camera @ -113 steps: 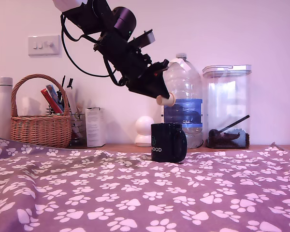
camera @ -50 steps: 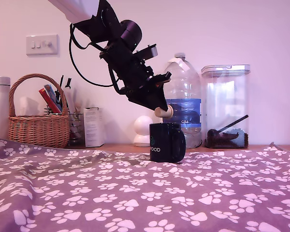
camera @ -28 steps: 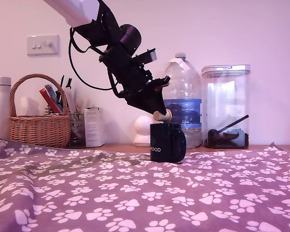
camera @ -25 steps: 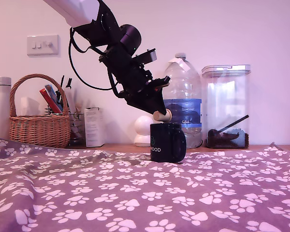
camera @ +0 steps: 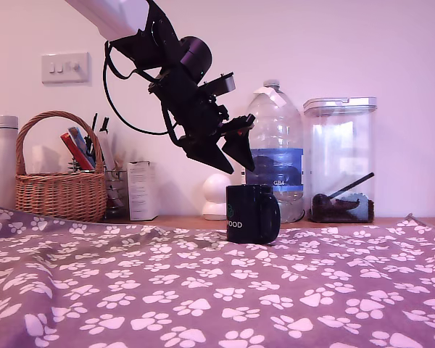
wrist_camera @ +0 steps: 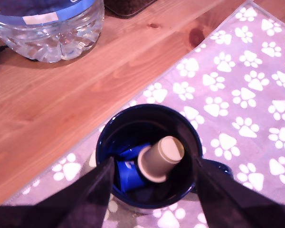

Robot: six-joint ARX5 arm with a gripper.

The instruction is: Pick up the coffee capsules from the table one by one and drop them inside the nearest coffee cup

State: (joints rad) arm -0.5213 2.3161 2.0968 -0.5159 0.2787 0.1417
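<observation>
Above mug (camera: 251, 213) rim, end effector (camera: 230, 154) spread, empty; beige capsule (wrist_camera: 160, 158) inside mug, beside blue capsule (wrist_camera: 129, 169).

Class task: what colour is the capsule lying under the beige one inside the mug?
Blue. The blue capsule sits beneath the beige capsule inside the mug, seen best in the wrist view.

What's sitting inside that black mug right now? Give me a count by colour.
Beige capsule: 1
Blue capsules: 2, as far as the wrist view shows; they overlap at the bottom of the mug
Total: 3
</observation>
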